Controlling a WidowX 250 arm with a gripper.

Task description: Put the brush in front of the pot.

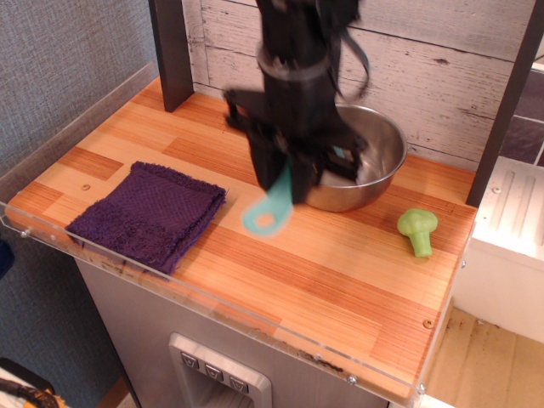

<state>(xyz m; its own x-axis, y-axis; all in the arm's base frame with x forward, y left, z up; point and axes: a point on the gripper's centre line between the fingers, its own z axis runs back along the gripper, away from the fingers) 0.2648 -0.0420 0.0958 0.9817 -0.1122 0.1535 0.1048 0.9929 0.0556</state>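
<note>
My black gripper is shut on the teal brush. The brush hangs handle down, its ring end just above the wood in front of the pot. Its bristles are hidden between my fingers. The pot is a round shiny steel bowl at the back middle of the wooden table. My arm covers the pot's left half. The gripper is over the table just in front of the pot's left front rim.
A folded purple cloth lies at the front left. A light green toy broccoli lies at the right, in front of the pot. A clear plastic rim runs along the table's front edge. A dark post stands at the back left.
</note>
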